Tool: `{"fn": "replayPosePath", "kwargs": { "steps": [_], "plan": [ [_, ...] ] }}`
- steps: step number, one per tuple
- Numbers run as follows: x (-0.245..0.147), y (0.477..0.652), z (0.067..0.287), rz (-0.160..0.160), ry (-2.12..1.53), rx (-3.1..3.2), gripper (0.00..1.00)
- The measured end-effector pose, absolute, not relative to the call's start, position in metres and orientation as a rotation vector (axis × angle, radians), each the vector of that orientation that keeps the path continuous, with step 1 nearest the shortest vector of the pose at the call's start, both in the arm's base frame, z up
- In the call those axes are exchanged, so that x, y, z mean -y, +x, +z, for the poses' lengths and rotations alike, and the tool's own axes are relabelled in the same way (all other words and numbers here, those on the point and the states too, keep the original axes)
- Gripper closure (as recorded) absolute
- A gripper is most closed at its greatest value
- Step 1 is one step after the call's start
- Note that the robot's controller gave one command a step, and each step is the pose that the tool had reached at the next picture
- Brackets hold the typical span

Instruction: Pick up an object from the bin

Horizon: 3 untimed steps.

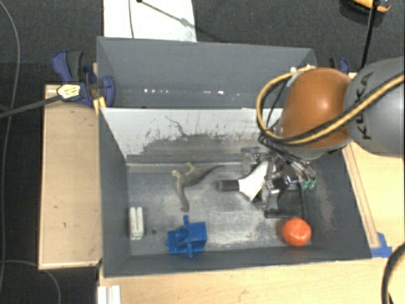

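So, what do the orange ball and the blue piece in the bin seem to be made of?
The orange ball looks like plastic or rubber: smooth, evenly coloured surface. The blue piece is likely moulded plastic, judging by its uniform bright colour and blocky edges.

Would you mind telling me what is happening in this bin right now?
The arm reaches in from the right, and its gripper is low in the right part of the bin, right beside a white piece with a dark end. I cannot tell whether it holds anything. An orange ball lies just in front of it. A blue toy, a white block and a tan forked piece lie further left, apart from the gripper.
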<state>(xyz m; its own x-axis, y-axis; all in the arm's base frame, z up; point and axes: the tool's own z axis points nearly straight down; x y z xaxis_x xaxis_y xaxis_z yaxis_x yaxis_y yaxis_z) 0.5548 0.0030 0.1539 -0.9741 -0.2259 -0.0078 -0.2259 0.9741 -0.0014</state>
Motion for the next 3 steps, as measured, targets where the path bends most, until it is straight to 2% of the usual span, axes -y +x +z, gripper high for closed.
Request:
{"fn": "replayPosePath", "kwargs": {
  "steps": [1,2,3],
  "plan": [
    [0.011,0.567,0.139,0.000,-0.430,-3.101,0.00],
    [0.015,0.576,0.126,0.001,-0.185,-3.123,0.00],
    [0.031,0.584,0.112,-0.001,-0.359,-3.104,0.00]
  ]
}}
